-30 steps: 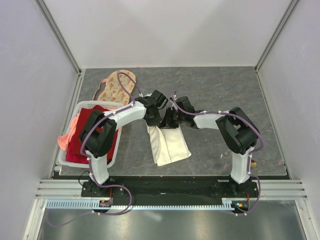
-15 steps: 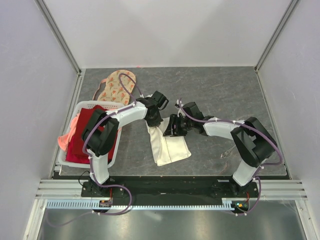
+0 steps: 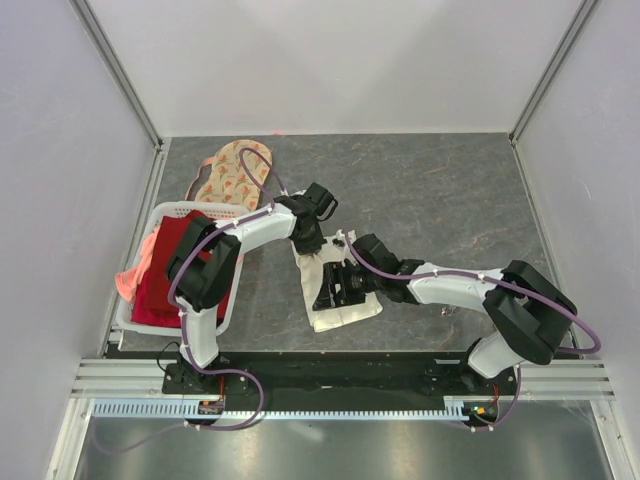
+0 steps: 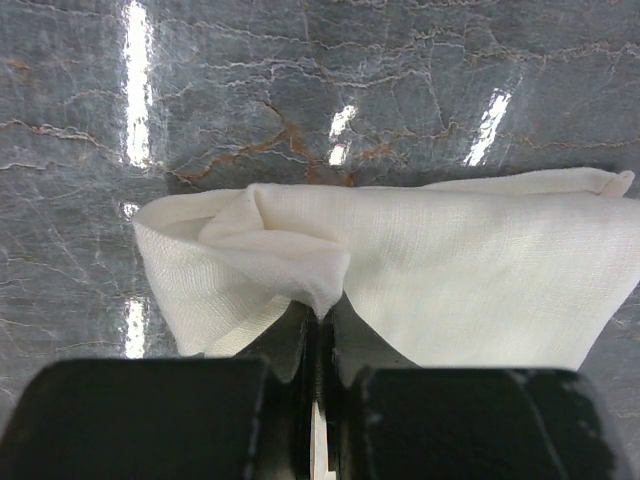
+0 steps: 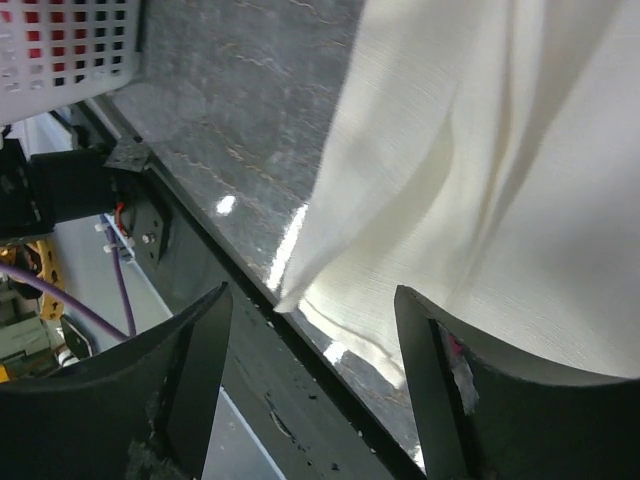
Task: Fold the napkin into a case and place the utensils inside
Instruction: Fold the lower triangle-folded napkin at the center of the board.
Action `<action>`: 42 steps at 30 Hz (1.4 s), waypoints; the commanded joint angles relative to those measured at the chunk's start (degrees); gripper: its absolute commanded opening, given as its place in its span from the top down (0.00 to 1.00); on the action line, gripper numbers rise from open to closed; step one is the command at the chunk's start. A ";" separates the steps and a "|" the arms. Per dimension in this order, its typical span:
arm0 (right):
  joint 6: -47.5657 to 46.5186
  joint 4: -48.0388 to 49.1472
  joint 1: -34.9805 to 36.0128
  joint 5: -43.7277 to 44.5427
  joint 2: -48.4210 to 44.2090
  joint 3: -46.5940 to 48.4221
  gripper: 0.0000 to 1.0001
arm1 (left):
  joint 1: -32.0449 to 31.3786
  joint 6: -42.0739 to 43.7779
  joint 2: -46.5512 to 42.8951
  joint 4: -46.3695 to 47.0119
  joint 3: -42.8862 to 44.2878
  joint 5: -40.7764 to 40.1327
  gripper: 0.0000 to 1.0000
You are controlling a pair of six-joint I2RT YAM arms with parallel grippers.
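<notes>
Two tools: left tool (image 4: pixel 320 318) pinches the napkin (image 4: pixel 470 270) tight, right tool (image 5: pixel 312 310) (spread wide) hangs over it.

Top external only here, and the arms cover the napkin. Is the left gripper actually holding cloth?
Observer: Yes. The left wrist view shows the left gripper shut on a bunched fold at the edge of the napkin.
Operator: Right side gripping too?
Observer: No. The right wrist view shows the right gripper open, jaws wide apart. A napkin corner shows in the gap between them, with nothing pinched.
</notes>
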 commanded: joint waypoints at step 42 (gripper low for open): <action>-0.39 1.48 -1.76 8.89 -2.00 -7.76 1.00 | 1.31 15.16 -11.26 1.43 4.32 11.30 0.15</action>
